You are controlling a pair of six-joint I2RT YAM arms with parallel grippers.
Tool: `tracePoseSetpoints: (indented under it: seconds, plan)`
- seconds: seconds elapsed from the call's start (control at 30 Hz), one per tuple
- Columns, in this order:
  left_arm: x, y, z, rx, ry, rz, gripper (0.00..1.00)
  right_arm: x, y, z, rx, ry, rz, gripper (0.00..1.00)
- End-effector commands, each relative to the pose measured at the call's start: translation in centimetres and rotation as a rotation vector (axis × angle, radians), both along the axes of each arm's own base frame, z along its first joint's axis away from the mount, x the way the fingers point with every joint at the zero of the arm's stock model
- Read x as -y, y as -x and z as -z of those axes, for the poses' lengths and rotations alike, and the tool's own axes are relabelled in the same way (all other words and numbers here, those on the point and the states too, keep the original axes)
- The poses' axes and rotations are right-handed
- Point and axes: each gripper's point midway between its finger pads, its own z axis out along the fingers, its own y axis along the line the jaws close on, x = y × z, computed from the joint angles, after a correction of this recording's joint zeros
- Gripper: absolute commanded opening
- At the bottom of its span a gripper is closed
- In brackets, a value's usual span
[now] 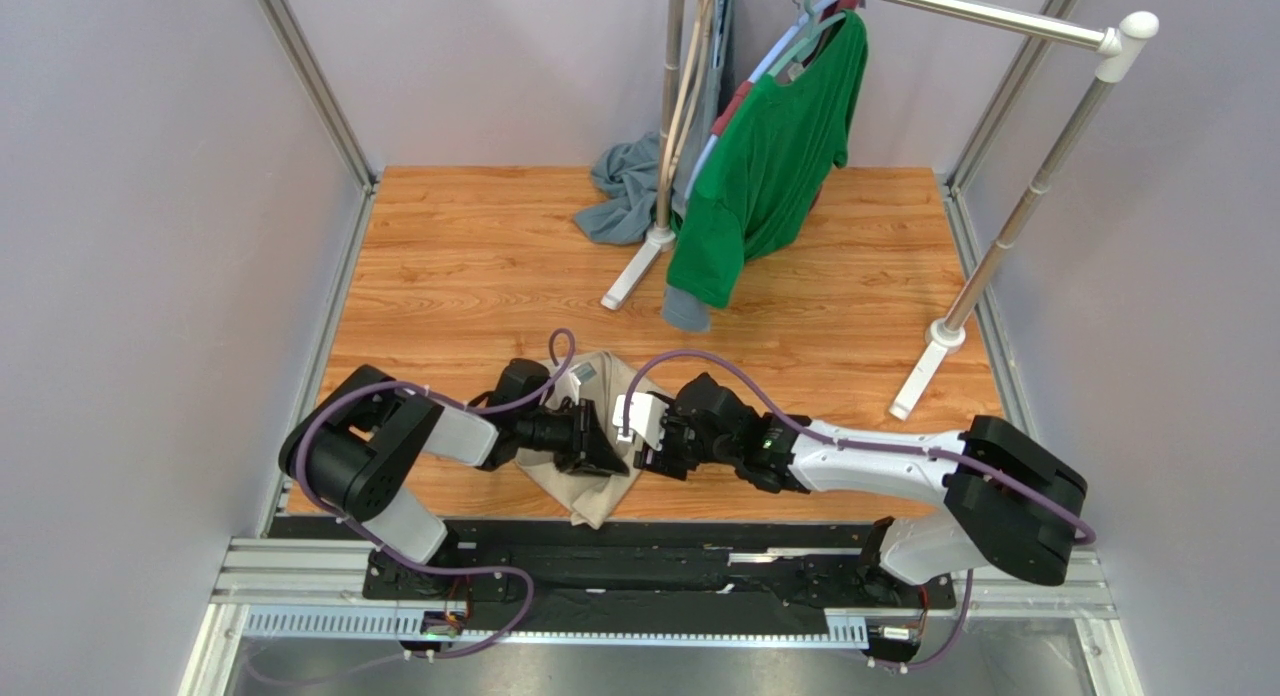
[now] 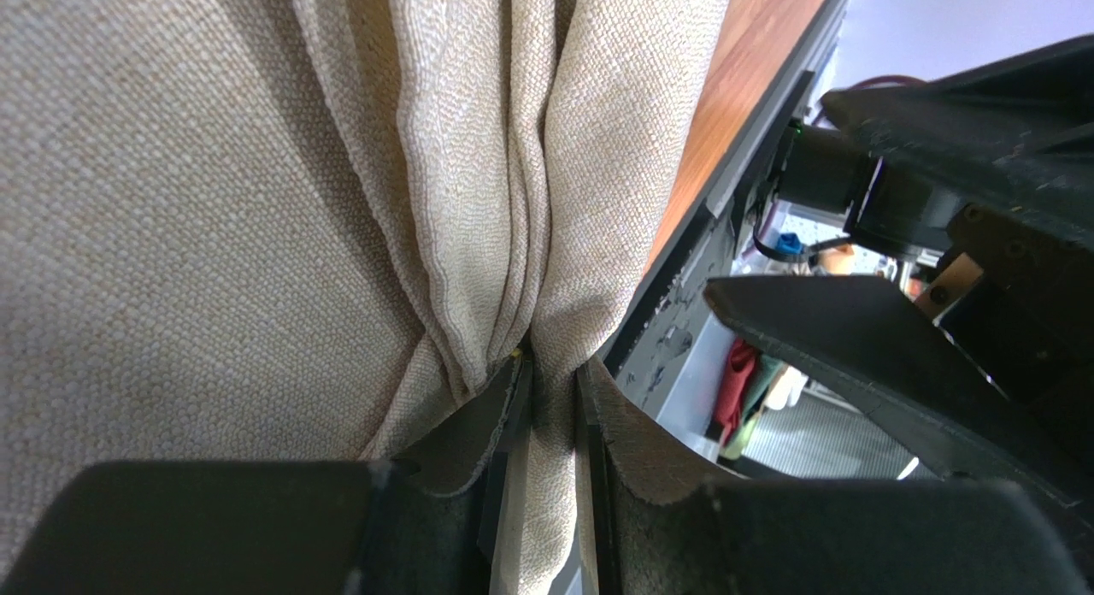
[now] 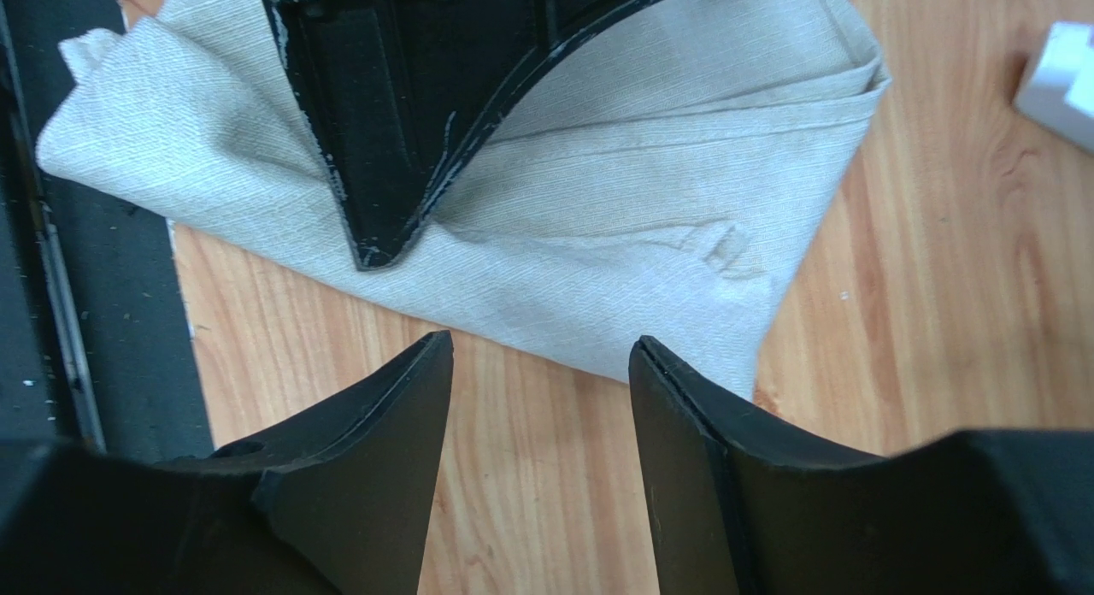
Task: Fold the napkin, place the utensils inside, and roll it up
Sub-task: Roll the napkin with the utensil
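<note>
From my seat I see the napkin [image 1: 591, 479] lying crumpled on the wooden counter [image 1: 451, 261], close to its near edge and between the two arm bases, nearer the left one. Both hands meet right over it.

The left hand [image 2: 550, 390] is holding the napkin. Its jaws stand narrow, with a gathered bunch of the beige cloth pinched between them. From that pinch the folds fan out and away in several layers, and the rest of the cloth fills most of the left wrist view. The left arm has its elbow pushed out to the left, and its forearm runs rightward and low across the counter to reach the cloth.

The right hand [image 3: 539, 364] is wide and holds nothing. Bare wood shows between its fingers [image 3: 373, 467], and the napkin's nearest corner lies just beyond their tips. I cannot tell whether the tips touch the cloth. One black finger of the left hand comes down onto the napkin at the top of the right wrist view. The right arm has its elbow far out to the right, with the forearm stretched leftward toward the centre.

The two hands sit just beside each other over the napkin.
</note>
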Motion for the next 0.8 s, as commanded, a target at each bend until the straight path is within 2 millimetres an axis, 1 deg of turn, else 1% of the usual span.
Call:
tracePoseSetpoints:
  seconds: [0.0, 0.03, 0.07, 0.1, 0.13, 0.17, 0.2, 0.23, 0.27, 0.3, 0.33, 0.37, 0.4, 0.43, 0.47, 0.53, 0.6, 0.63, 0.67, 0.73, 0.77]
  plan:
    - [-1.5, 1.8, 2.4, -0.089, -0.087, 0.013, 0.25, -1.4, -1.6, -2.7, 0.132, -0.044, -0.031, 0.57]
    - [-1.6, 1.8, 2.5, -0.089, -0.091, 0.01, 0.25, -1.1, -2.4, -3.0, 0.128, -0.046, 0.042, 0.58]
    - [-1.6, 1.8, 2.5, -0.085, -0.095, 0.006, 0.25, -0.5, -4.0, -2.7, 0.094, -0.042, 0.145, 0.58]
    - [-1.7, 1.7, 2.4, -0.077, -0.097, 0.002, 0.25, -0.9, -4.8, -4.1, -0.037, -0.095, 0.268, 0.57]
    - [-1.8, 1.5, 2.6, -0.069, -0.109, -0.01, 0.25, -0.7, -4.8, -3.8, -0.144, -0.097, 0.308, 0.56]
    - [-2.0, 1.5, 2.7, -0.069, -0.124, -0.012, 0.25, 0.0, -6.3, -4.1, -0.218, -0.126, 0.429, 0.56]
    - [-2.0, 1.3, 2.5, -0.056, -0.126, -0.016, 0.25, 0.0, -6.9, -4.5, -0.306, -0.16, 0.567, 0.55]
    - [-2.0, 1.1, 2.5, -0.049, -0.13, -0.022, 0.25, 0.1, -7.3, -4.8, -0.322, -0.168, 0.625, 0.54]
    - [-2.0, 1.1, 2.4, -0.049, -0.13, -0.022, 0.25, -0.3, -7.0, -5.2, -0.349, -0.184, 0.639, 0.53]
    - [-1.9, 0.9, 2.3, -0.046, -0.125, -0.023, 0.25, -0.7, -6.6, -5.2, -0.417, -0.216, 0.702, 0.5]
    - [-1.8, 0.9, 2.2, -0.047, -0.119, -0.025, 0.25, -0.9, -7.0, -6.0, -0.432, -0.252, 0.75, 0.48]
    - [-1.6, 0.7, 2.1, -0.045, -0.111, -0.033, 0.25, -0.9, -7.0, -6.1, -0.462, -0.27, 0.792, 0.47]
    - [-1.5, 0.5, 2.0, -0.041, -0.107, -0.04, 0.25, -0.7, -6.8, -5.4, -0.508, -0.26, 0.85, 0.48]
    - [-1.5, 0.2, 2.1, -0.038, -0.111, -0.055, 0.24, -0.8, -6.8, -5.5, -0.561, -0.292, 0.926, 0.48]
    - [-1.4, -0.1, 1.9, -0.03, -0.108, -0.07, 0.24, -0.7, -6.7, -5.2, -0.591, -0.292, 0.967, 0.48]
    - [-1.6, -0.7, 2.0, -0.006, -0.118, -0.106, 0.24, -0.1, -6.2, -3.7, -0.641, -0.267, 1.056, 0.48]
    - [-1.3, -1.3, 1.4, 0.024, -0.107, -0.123, 0.24, 0.7, -6.0, -2.7, -0.655, -0.232, 1.121, 0.48]
    - [-1.2, -1.6, 1.3, 0.038, -0.112, -0.133, 0.24, 1.0, -6.0, -1.8, -0.66, -0.203, 1.154, 0.47]
    - [-1.0, -1.9, 1.0, 0.047, -0.105, -0.139, 0.24, 0.8, -6.2, -2.0, -0.67, -0.204, 1.178, 0.47]
    - [-0.3, -2.0, 0.5, 0.071, -0.094, -0.133, 0.24, 1.5, -5.9, -1.1, -0.668, -0.128, 1.231, 0.47]
    - [0.0, -2.2, 0.3, 0.079, -0.088, -0.128, 0.24, 1.6, -5.8, -0.1, -0.672, -0.09, 1.267, 0.46]
